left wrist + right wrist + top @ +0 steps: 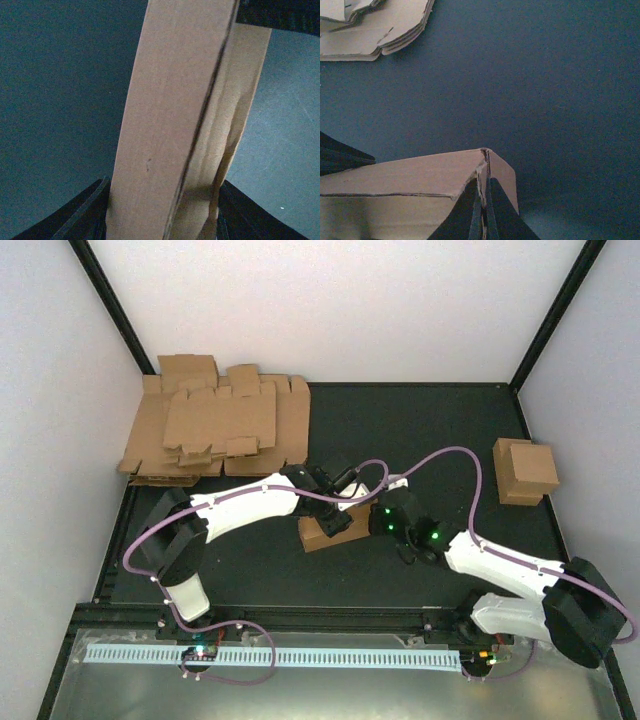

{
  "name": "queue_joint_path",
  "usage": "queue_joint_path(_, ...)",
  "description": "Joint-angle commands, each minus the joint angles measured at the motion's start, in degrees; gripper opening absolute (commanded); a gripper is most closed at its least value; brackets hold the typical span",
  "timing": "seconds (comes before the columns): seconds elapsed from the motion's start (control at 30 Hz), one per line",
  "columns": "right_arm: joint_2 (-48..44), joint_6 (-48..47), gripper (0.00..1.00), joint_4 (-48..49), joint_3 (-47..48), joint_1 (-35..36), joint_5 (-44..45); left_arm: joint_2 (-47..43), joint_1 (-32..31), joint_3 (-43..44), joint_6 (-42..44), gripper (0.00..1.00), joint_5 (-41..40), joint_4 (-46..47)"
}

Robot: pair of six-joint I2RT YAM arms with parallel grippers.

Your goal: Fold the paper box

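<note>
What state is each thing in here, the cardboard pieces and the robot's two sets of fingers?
paper box: partly folded, held by both arms.
left fingers: clamped across the paper box.
right fingers: pinched shut on its thin edge.
pile of flat blanks: unfolded, stacked far left.
box at the right: folded closed, untouched.

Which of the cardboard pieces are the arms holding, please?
The paper box at mid-table; the flat blanks lie piled back left, the closed box stands alone far right.
</note>
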Motion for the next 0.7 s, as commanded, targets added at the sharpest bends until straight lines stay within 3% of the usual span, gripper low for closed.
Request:
queue_joint_path(0.0, 3.11, 1.61, 0.02, -8.35, -4.20, 2.68, 2.41, -0.61, 0.40, 1.10, -0.12, 0.55, -4.17, 0.26)
queue_joint_path(0.13, 2.65, 3.51, 0.02, -7.28, -5.51, 3.31, 3.77, -0.82, 0.40, 0.85, 0.34, 0.57, -4.61, 0.23)
queue_joint_path(0.53, -0.43, 3.66, 0.02, -9.58, -3.62, 3.29, 5.13, -5.56, 0.40, 2.90, -0.88, 0.95, -2.31, 0.45)
queue_joint_path(0.67, 0.03, 2.94, 0.02, -9.98, -2.21, 3.35, 5.11, -9.59, 0.22, 0.85, -2.32, 0.99, -1.87, 0.94)
